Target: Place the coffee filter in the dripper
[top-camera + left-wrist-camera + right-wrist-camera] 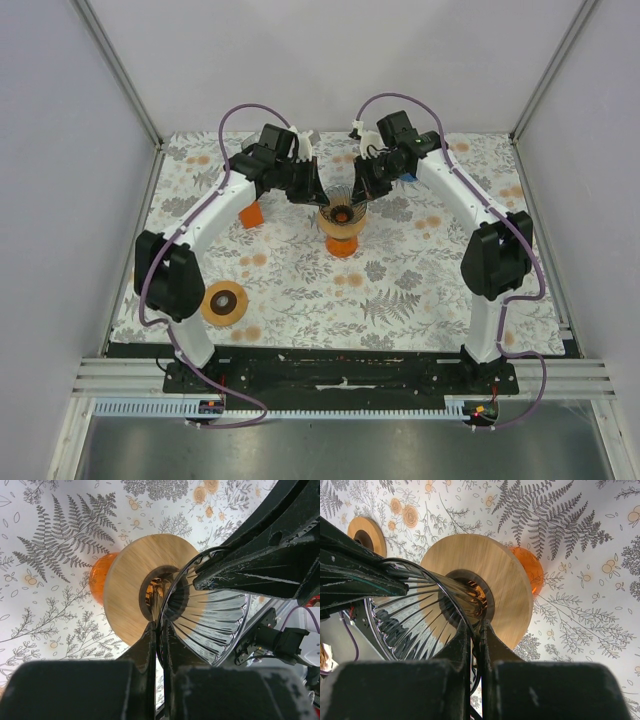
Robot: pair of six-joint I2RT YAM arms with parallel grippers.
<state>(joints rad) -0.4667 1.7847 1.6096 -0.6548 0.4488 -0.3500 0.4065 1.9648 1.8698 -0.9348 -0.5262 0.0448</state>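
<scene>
The dripper [342, 207] is a ribbed glass cone [215, 625] with a black wire rim and a wooden collar [125, 587]. It sits on an orange cup [342, 243] at the table's middle back. My left gripper [318, 194] is shut on the wire rim from the left [160, 626]. My right gripper [362, 190] is shut on the rim from the right [476, 626]. The cone [415, 625], collar [495, 575] and cup [527, 565] also show in the right wrist view. A white object [303, 145] shows behind the left wrist; I cannot tell if it is the filter.
A second wooden ring [224, 303] lies at the front left, also seen in the right wrist view [366, 534]. A small orange block [250, 214] stands left of the dripper. A blue object [406, 175] sits under the right arm. White walls enclose the floral table [400, 290].
</scene>
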